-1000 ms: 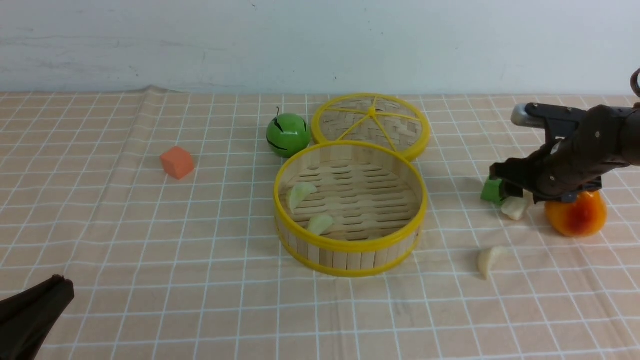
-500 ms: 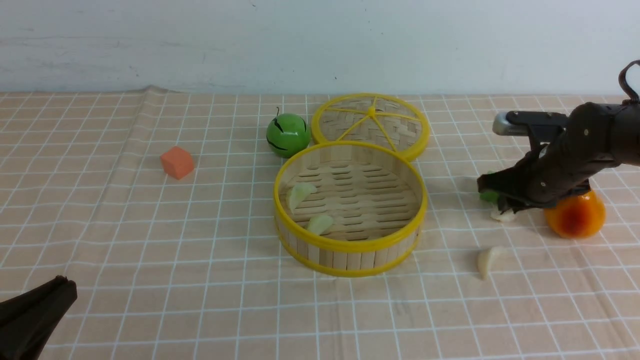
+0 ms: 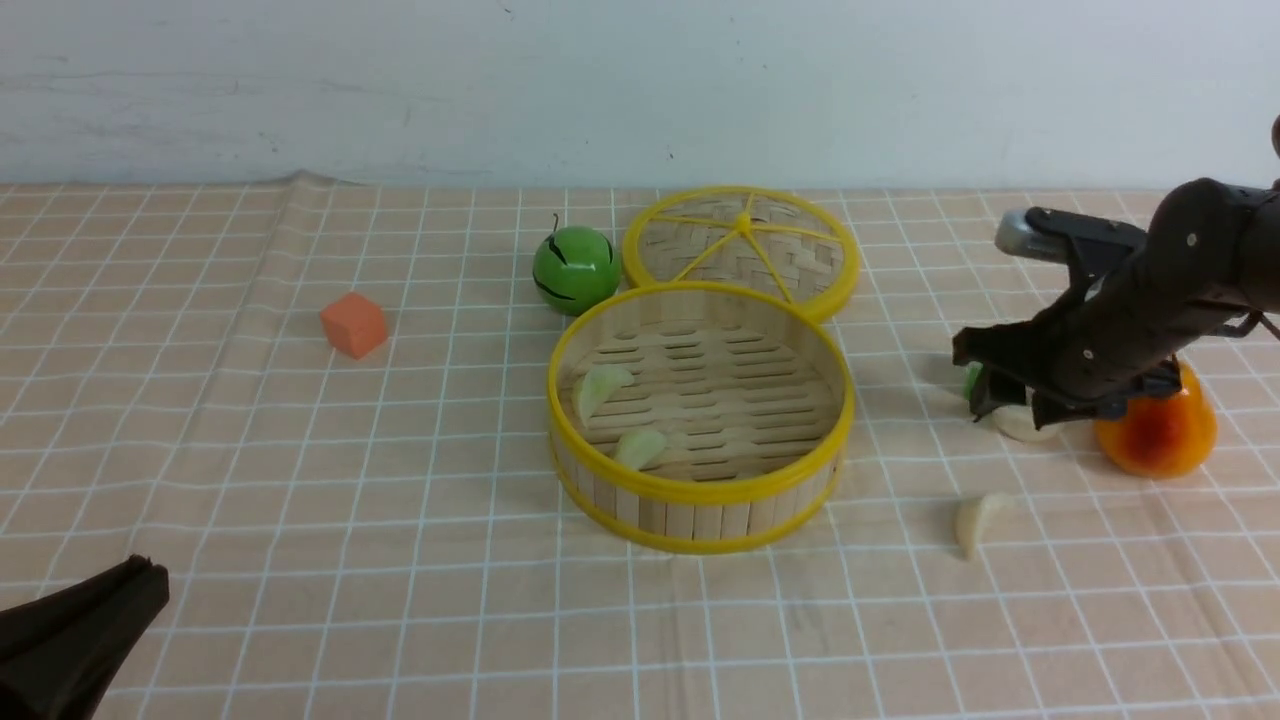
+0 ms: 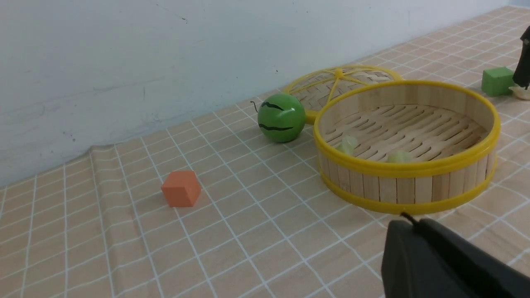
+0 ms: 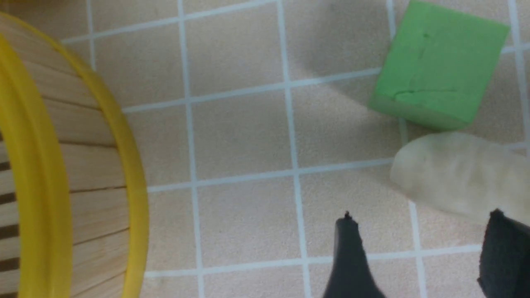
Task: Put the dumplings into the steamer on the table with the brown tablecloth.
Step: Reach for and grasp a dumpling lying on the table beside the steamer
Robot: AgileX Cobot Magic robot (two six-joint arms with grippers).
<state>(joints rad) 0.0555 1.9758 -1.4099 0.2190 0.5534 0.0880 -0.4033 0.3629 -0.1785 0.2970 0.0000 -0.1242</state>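
The steamer stands mid-table on the brown tablecloth with two dumplings on its slatted floor. A third dumpling lies on the cloth to its right. A fourth dumpling lies beside the green cube, just beyond the fingertips of my right gripper. That gripper is open, low over the cloth and holds nothing. My left gripper is shut and empty at the near left, short of the steamer.
The woven lid lies behind the steamer, with a green watermelon ball to its left. An orange cube sits further left. An orange-red fruit stands right behind my right gripper. The wall bounds the far edge.
My right gripper closed partway by the fourth dumpling and opened again without lifting it. The dumpling shifted slightly on the cloth. The left gripper crept a little to the right.
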